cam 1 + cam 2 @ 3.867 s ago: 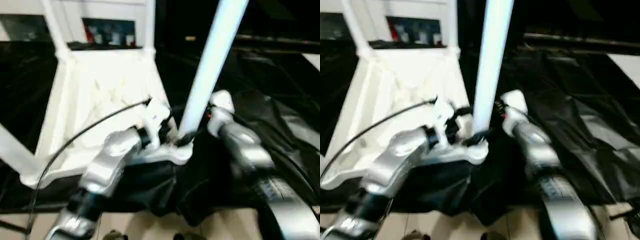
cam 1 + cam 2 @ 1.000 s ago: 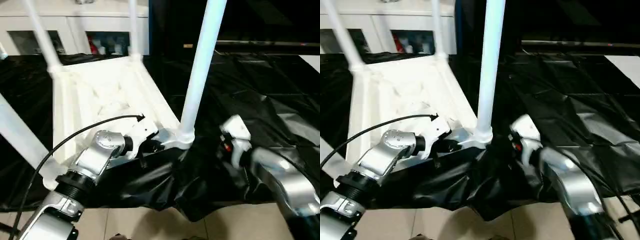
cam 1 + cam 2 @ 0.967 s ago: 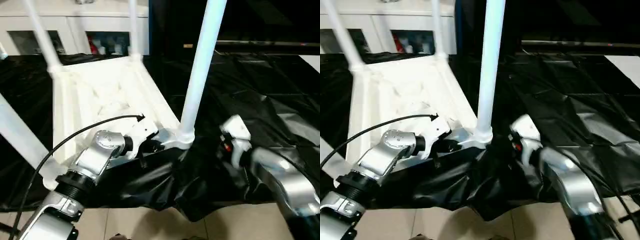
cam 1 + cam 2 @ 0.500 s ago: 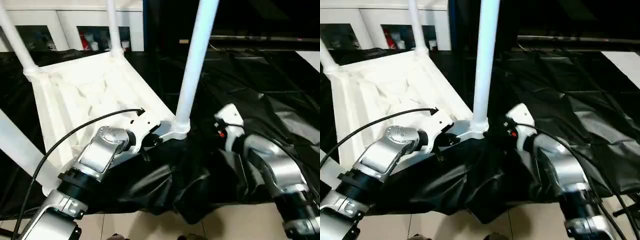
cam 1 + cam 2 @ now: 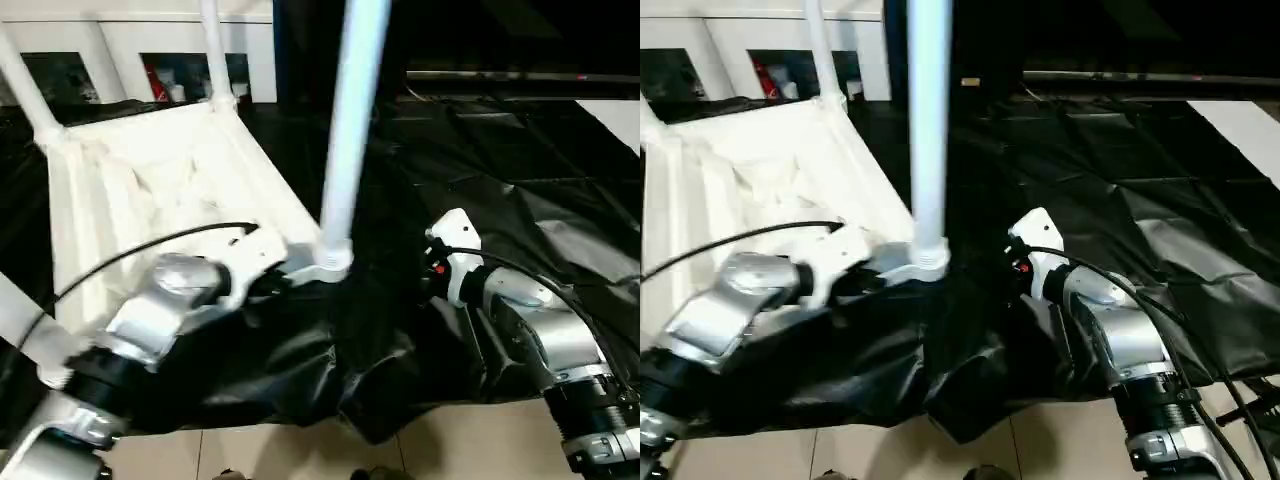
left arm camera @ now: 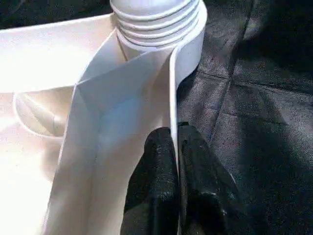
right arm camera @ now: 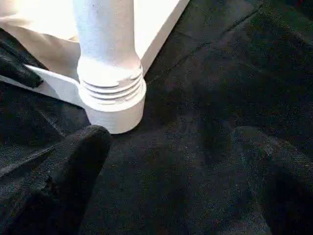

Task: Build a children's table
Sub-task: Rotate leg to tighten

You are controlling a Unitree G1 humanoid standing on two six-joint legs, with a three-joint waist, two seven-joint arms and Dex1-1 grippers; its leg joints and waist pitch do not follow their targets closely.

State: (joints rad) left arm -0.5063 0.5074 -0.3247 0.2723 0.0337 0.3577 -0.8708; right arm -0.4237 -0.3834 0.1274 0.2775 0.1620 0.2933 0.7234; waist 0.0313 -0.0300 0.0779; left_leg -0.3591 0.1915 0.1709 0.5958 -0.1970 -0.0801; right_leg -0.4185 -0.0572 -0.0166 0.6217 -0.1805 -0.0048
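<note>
Your tabletop lies upside down on the black sheet, ribbed underside up, with the white cabinet beyond its far edge. A leg rises upright from the tabletop's near corner socket, seated down to its ribbed collar; two more legs stand at the tabletop's far corners, and a fourth slants up from its near left corner. Your left gripper is clamped on the tabletop's thin side wall just beside that near corner socket, one black finger on each face of the wall. Your right gripper hangs spread wide over the sheet, just off the tabletop's near corner, its fingers clear of socket and leg, holding nothing.
</note>
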